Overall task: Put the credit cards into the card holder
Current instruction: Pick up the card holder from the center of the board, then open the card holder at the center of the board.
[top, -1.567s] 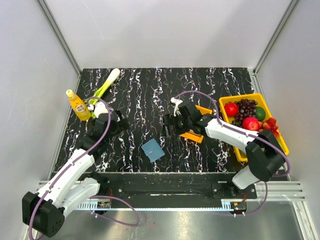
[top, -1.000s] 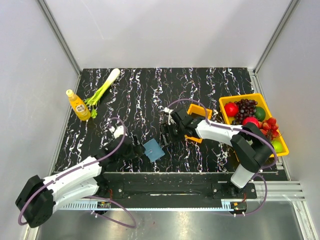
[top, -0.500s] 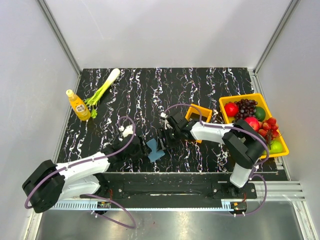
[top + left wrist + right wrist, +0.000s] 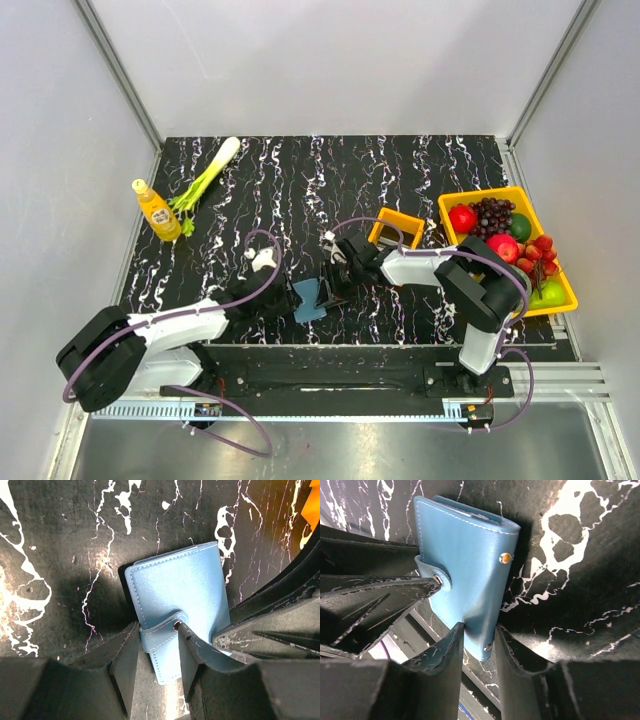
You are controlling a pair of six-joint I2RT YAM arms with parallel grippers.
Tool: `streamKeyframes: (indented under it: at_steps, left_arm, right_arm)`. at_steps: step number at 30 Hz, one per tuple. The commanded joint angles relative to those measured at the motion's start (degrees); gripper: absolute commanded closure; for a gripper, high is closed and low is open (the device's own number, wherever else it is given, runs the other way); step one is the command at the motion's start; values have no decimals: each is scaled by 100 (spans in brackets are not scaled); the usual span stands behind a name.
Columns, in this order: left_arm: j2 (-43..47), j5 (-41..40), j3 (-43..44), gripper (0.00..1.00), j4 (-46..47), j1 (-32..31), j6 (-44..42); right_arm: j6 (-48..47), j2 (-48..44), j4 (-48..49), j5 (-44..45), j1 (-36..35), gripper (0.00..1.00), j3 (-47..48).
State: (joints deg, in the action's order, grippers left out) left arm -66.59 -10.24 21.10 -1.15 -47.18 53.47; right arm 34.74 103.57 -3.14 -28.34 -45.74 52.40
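Note:
The blue card holder [image 4: 308,299] lies flat and closed near the table's front edge, its snap strap wrapped over one side. My left gripper [image 4: 284,302] comes at it from the left. In the left wrist view the left gripper [image 4: 157,630] is shut on the strap edge of the card holder [image 4: 177,587]. My right gripper [image 4: 336,284] reaches in from the right. In the right wrist view the right gripper [image 4: 479,630] pinches the lower corner of the card holder [image 4: 465,565]. The credit cards show in no view.
A small orange tray [image 4: 383,226] sits just behind the right arm. A yellow bin [image 4: 480,192] of fruit stands at the right edge. An orange bottle [image 4: 156,211] and a green onion [image 4: 208,172] lie at the back left.
The left arm swung from beside the bottle to the card holder, and the right arm came over from the orange tray. Both sets of jaws have narrowed onto the holder.

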Motion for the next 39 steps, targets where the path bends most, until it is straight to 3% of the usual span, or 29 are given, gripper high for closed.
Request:
streamKeyframes:
  at_steps: [1, 4, 8, 10, 13, 15, 17, 21, 24, 29, 36, 39]
  left_arm:
    - [-214, 110, 201, 60, 633, -28, -109]
    - [-276, 145, 219, 60, 738, -37, -127]
    - [-276, 189, 157, 74, 897, -20, -153]
    - [-276, 233, 140, 85, 984, -37, -188]
    - [-302, 259, 131, 88, 1020, -37, -188]
    - [-294, 242, 166, 84, 959, -37, -214]
    - [-250, 163, 166, 72, 889, -28, -241]
    - [-13, -144, 359, 41, 441, -28, -556]
    - [172, -443, 622, 30, -94, -37, -820]
    - [-64, -1084, 1343, 29, -1088, -177, -1067]
    - [-1022, -1586, 2046, 47, -1625, -344, -1181]
    - [-1207, -1753, 2214, 50, -1827, -389, -1120]
  right_arm:
    - [463, -276, 1051, -480, -58, 59, 24]
    - [638, -223, 1096, -174, -58, 49, -2]
    - [955, -92, 1210, 109, -58, 44, -125]
    - [1139, -21, 1411, 74, -49, 50, -195]
    - [1298, -12, 1693, 65, -49, 66, -292]
    - [1290, -100, 1764, 196, -49, 86, -353]
    - [1237, -240, 1712, 407, -49, 94, -397]
    - [1009, -486, 1255, 864, -49, 96, -310]
    - [929, -566, 1105, 1014, -58, 97, -283]
    - [938, -715, 1113, 1128, -58, 98, -380]
    - [938, -926, 1105, 1173, -58, 98, -468]
    - [938, -970, 1061, 1260, -58, 98, -494]
